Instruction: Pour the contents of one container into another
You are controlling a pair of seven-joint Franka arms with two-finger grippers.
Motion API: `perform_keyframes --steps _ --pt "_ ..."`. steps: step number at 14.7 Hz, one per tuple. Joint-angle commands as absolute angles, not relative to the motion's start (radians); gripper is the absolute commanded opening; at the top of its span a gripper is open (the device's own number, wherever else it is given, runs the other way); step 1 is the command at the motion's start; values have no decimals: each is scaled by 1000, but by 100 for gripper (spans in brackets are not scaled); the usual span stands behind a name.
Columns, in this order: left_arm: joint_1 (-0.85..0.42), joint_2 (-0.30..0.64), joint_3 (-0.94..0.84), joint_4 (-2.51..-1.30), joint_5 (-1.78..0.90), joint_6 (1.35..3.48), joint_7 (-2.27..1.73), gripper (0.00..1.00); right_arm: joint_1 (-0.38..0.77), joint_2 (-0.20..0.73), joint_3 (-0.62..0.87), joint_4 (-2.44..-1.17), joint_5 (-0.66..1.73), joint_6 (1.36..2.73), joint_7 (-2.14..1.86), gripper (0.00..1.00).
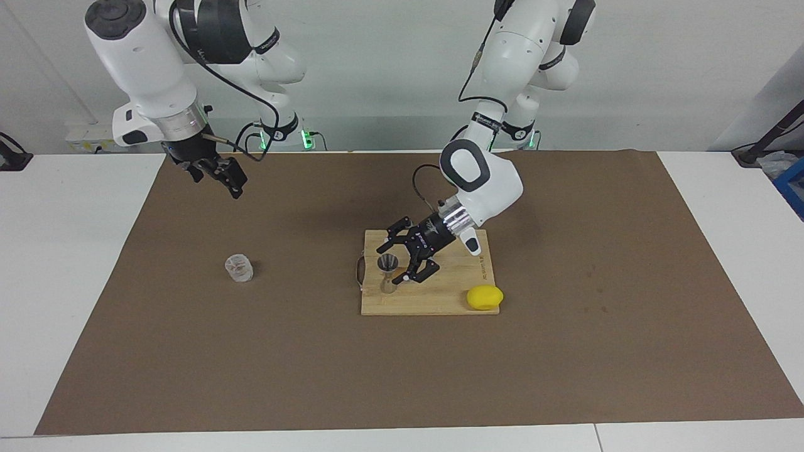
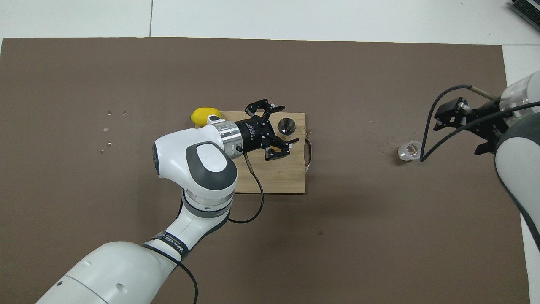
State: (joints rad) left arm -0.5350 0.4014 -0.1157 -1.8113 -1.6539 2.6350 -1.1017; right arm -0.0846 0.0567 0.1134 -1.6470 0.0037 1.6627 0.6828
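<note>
- Jigger upright on the board
- Left gripper spread beside the jigger, not touching
- Right gripper spread, high, well apart from the board; tumbler likewise

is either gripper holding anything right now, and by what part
Nothing is held. The left gripper stands open beside the jigger on the cutting board; the right gripper hangs empty over the mat.

Lemon touching cutting board
</note>
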Motion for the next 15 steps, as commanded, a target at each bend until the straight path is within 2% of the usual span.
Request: perform_keyframes --steps 1,4,8,15 --pt "-555 336 -104 -1838 -1643 2616 -1117 100 -118 109 115 -1646 61 1713 823 100" --pt "-537 295 -92 -1836 -1562 2570 -1112 100 -159 187 115 -1647 122 1773 951 100" --pt "-457 246 -91 -1848 -1223 2537 -1114 100 -202 258 115 -1658 217 1841 1081 100" --pt "-223 183 -91 -1842 -619 2496 -1114 100 -296 310 115 -1762 434 1945 1151 100"
